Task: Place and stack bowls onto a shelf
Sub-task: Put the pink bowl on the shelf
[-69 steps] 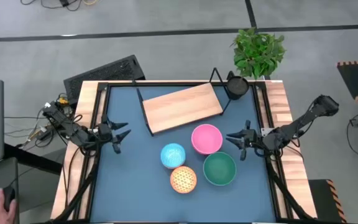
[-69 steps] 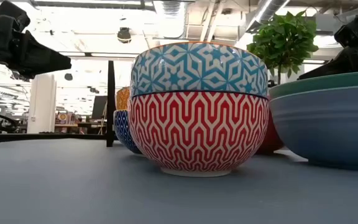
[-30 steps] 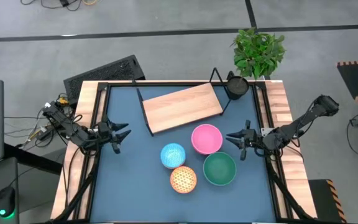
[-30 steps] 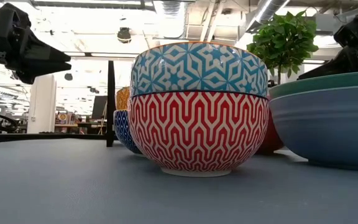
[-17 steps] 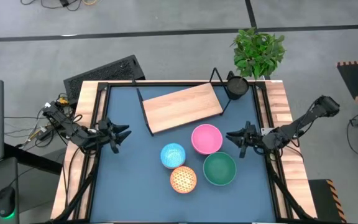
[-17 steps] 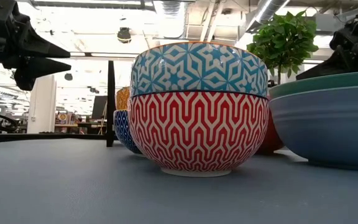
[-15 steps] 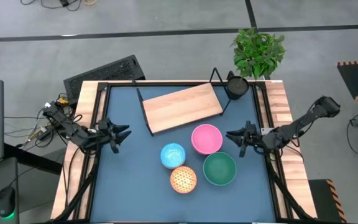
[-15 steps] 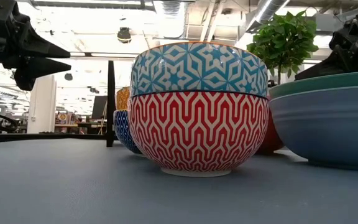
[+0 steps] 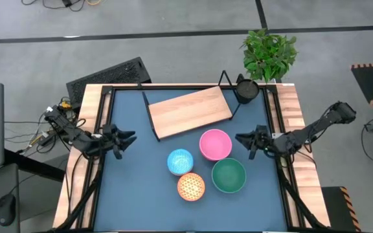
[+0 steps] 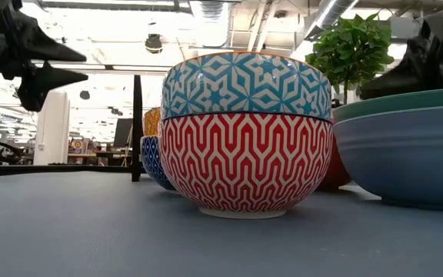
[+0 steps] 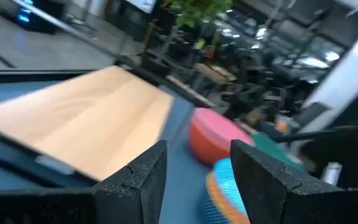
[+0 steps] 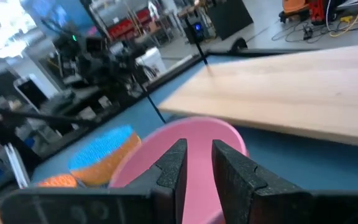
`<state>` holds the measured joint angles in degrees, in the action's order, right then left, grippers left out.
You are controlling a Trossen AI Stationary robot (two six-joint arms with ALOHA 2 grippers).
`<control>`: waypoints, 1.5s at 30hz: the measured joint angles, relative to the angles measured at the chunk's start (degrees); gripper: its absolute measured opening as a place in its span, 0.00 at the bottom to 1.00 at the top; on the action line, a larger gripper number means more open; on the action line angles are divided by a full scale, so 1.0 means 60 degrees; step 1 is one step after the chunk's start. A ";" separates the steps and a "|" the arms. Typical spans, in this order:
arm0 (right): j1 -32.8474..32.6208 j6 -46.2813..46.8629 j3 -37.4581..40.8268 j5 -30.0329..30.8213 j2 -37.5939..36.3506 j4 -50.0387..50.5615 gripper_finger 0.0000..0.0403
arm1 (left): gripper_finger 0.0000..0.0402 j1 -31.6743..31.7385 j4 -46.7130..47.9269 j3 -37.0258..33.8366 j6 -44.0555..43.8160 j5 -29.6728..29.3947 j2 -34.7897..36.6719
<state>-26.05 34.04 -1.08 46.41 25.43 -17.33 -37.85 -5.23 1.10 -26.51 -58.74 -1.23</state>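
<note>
From the table-level camera you saw mostly the red-patterned bowl (image 10: 245, 165) with the blue-patterned bowl (image 10: 246, 83) stacked on top of it; from overhead they stood as one stack, with only the upper bowl's orange-patterned inside showing. A grey-blue bowl (image 10: 406, 154) with a green rim filled the right edge and ran out of the picture, and whether that was one bowl or two nested you could not tell. Another bowl peeped out behind the red one, mostly hidden.

From above, four bowls showed on the blue mat (image 9: 135, 188): orange-patterned (image 9: 191, 186) nearest, green bowl (image 9: 228, 175) to its right, then the light blue (image 9: 180, 161), then the pink bowl (image 9: 215, 144). All were off the shelf (image 9: 189, 112), which lay askew farther back, bare on its board. Its wire frame was hard to trace.

Your left gripper (image 9: 127, 138) hovered at the mat's left edge, well apart from the bowls, fingers (image 11: 138, 177) spread and holding nothing. Your right gripper (image 9: 245, 140) hung near the pink bowl's right side, its fingers (image 12: 169, 168) set only narrowly apart with nothing between them.

Beyond the shelf stood a small black pot (image 9: 246, 90) and a green plant (image 9: 269, 53). The wrist views were partly smeared, but some of the room behind could still be made out.
</note>
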 joint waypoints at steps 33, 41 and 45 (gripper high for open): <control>0.2127 0.0429 -0.7170 -0.2058 0.3873 0.9868 0.41 | 0.40 0.0000 0.3277 0.6276 -0.0769 0.1005 -0.4866; 0.3179 0.0758 -0.7515 -0.3535 0.5542 0.9633 0.65 | 0.40 0.0000 0.5144 0.7841 -0.1449 0.1002 -0.6348; 0.3694 0.0522 -0.7527 -0.3613 0.6375 0.9606 0.66 | 0.40 0.0000 0.5300 0.7909 -0.1455 0.1002 -0.6608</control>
<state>-3.88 37.17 -46.24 24.73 63.68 40.31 -37.85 26.57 48.56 -35.24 -52.73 -40.88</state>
